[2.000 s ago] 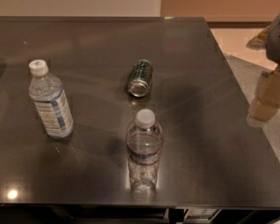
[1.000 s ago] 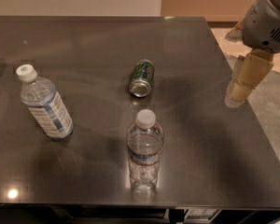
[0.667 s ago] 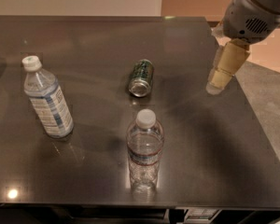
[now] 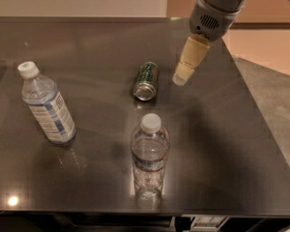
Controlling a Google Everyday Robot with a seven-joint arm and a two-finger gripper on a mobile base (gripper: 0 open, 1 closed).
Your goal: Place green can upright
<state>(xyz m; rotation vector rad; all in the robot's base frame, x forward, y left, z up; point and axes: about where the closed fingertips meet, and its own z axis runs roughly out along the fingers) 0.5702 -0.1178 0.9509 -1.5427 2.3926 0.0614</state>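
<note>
Glossy dark table (image 4: 241, 144), metal green can (image 4: 146, 81), clear plastic bottles, matt cream gripper (image 4: 180, 79).
Table top smooth and polished, mirrors a lamp glare spot and the bottles. Can body painted metal with a slight sheen, bare silver end shiny. Left bottle (image 4: 47, 108) and front bottle (image 4: 149, 153): transparent thin plastic, glossy; white matt plastic caps; label material unclear. Gripper hangs over the table just right of the can: cream, matt, smooth; grey smooth plastic housing above it with a slotted grille.
</note>
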